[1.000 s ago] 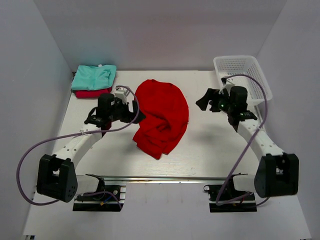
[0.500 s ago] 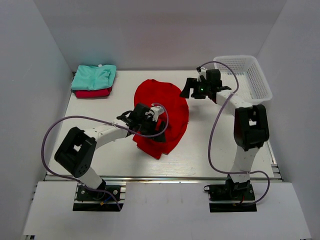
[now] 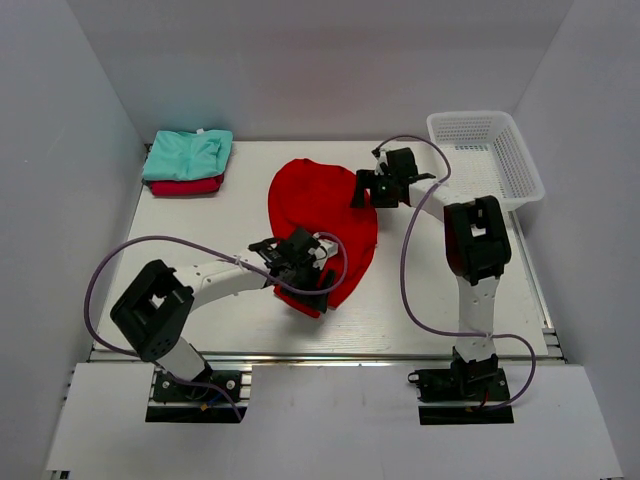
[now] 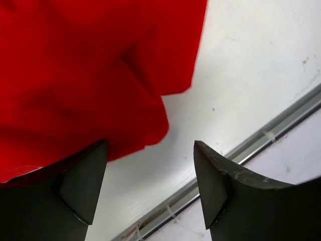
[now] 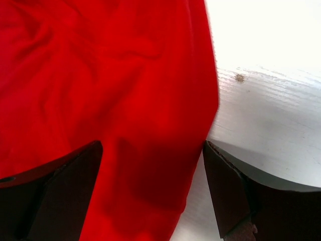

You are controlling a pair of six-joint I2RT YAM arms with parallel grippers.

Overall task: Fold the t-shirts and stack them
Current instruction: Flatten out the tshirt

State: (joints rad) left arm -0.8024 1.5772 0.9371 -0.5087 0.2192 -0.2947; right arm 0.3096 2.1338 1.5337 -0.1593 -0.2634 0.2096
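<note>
Beneath left end effector point(image 4: 150, 145): near corner of red t-shirt point(image 4: 75, 65).

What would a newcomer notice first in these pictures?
The crumpled bright red shirt in the middle of the table stands out, with an open claw on two of its edges. The left claw is at its near corner and the right claw at its far right side. Next come the two folded shirts stacked in the far left corner.
</note>
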